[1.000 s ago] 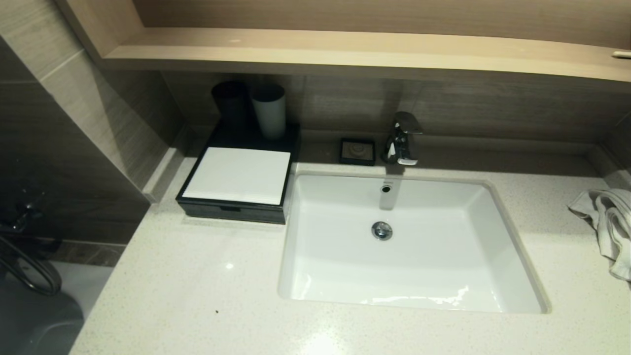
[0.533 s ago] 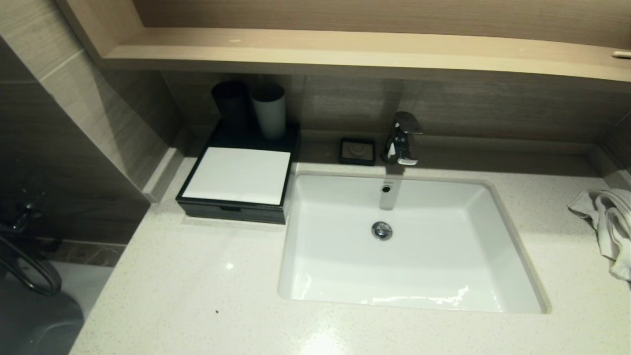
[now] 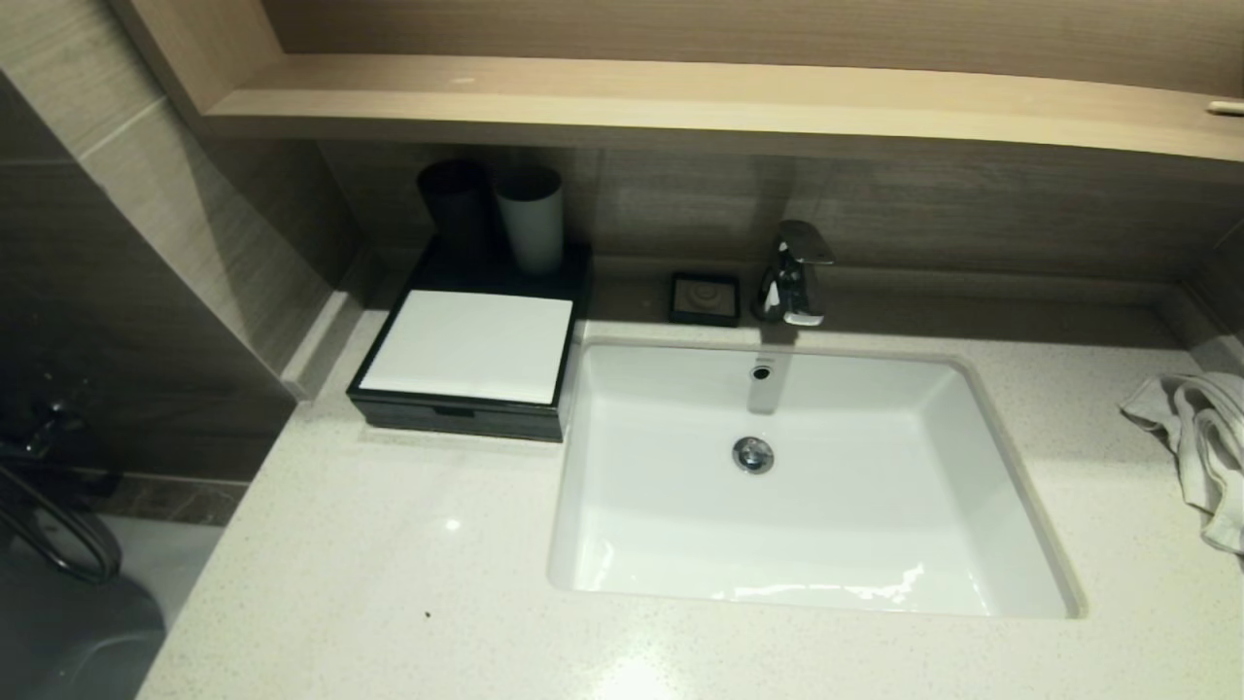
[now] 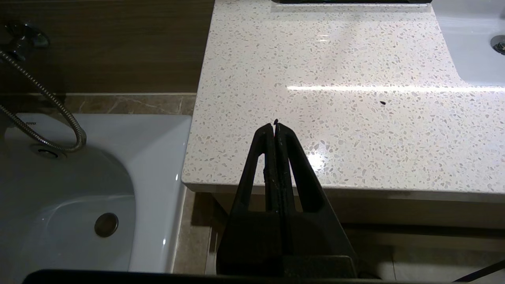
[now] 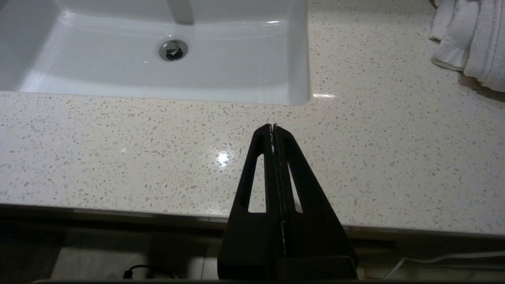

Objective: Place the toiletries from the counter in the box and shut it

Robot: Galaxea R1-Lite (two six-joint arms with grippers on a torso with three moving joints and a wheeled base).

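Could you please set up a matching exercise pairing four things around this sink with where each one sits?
Things:
1. box
2. white cup
3. towel
4. soap dish

Places:
a. on the counter at the far right edge
b. just left of the tap, behind the sink
c. left of the sink, drawer shut
d. on the black tray behind the box, beside the black cup

Pairs: 1-c, 2-d, 3-a, 4-b
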